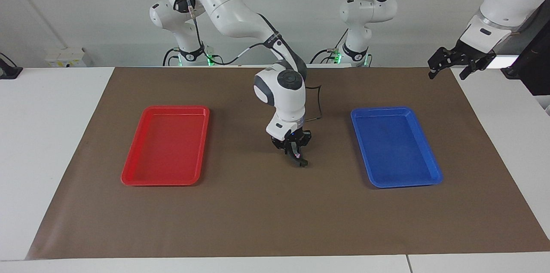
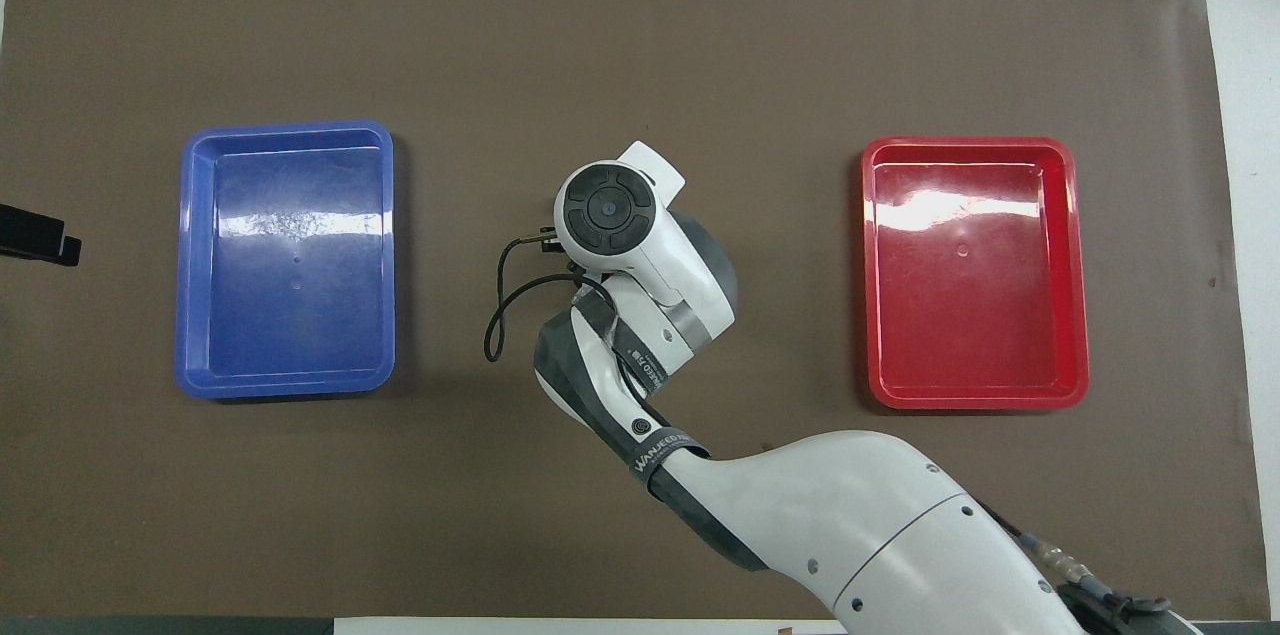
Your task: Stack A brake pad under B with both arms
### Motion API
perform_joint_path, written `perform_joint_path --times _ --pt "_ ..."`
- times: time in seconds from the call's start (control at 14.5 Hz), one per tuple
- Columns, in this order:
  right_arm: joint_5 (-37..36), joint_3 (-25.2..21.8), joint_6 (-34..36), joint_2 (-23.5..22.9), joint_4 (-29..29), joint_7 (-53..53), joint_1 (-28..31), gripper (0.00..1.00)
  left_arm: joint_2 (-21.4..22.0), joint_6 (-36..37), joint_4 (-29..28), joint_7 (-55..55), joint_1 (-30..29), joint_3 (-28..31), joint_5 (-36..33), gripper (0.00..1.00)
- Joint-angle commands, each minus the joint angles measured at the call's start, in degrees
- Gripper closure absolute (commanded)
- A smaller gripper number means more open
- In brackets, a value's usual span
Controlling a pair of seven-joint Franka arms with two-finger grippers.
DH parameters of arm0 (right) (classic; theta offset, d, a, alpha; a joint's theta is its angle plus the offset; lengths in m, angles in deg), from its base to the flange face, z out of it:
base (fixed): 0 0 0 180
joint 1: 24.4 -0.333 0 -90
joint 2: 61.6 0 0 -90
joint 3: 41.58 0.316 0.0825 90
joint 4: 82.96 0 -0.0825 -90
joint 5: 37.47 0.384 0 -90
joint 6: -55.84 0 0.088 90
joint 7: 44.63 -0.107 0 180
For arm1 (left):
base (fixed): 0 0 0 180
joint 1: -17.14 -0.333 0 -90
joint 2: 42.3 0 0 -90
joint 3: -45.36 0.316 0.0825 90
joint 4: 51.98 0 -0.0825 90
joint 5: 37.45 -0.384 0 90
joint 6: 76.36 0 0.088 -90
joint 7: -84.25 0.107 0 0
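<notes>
My right gripper (image 1: 296, 159) points straight down at the middle of the brown mat (image 1: 258, 213), between the two trays, with its tips at the mat. A small dark piece (image 1: 302, 164) shows at the fingertips; I cannot tell whether it is the short pad A, the crescent B or part of a finger. In the overhead view the right arm's wrist (image 2: 610, 210) covers that spot, so neither brake piece shows there. My left gripper (image 1: 447, 69) waits raised over the mat's corner at the left arm's end, open and empty; its dark tip shows at the overhead view's edge (image 2: 40, 240).
An empty red tray (image 1: 167, 146) lies toward the right arm's end of the mat and shows in the overhead view (image 2: 975, 273). An empty blue tray (image 1: 393, 146) lies toward the left arm's end, also overhead (image 2: 288, 260). A black cable (image 2: 500, 300) loops off the right wrist.
</notes>
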Motion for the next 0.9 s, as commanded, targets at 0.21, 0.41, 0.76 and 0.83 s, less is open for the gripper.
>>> perform_joint_path --times 0.21,0.41,0.76,0.83 --pt "-0.90 0.51 -2.26 0.17 -0.94 -1.54 0.29 0.98 0.62 1.09 -0.20 -0.22 -0.50 -0.36 -0.15 0.01" --pt "-0.82 0.51 -2.34 0.17 -1.03 -1.53 0.46 0.82 0.62 1.00 -0.20 -0.22 -0.86 -0.18 -0.15 0.01" --pt "-0.38 0.51 -1.56 0.52 -0.94 -1.53 -0.06 0.00 0.62 1.00 -0.20 -0.22 -0.77 -0.27 -0.15 0.01" --pt "-0.46 0.51 -1.38 0.70 -0.86 -1.53 0.02 0.00 0.62 0.92 -0.20 -0.22 -0.77 -0.27 -0.15 0.01"
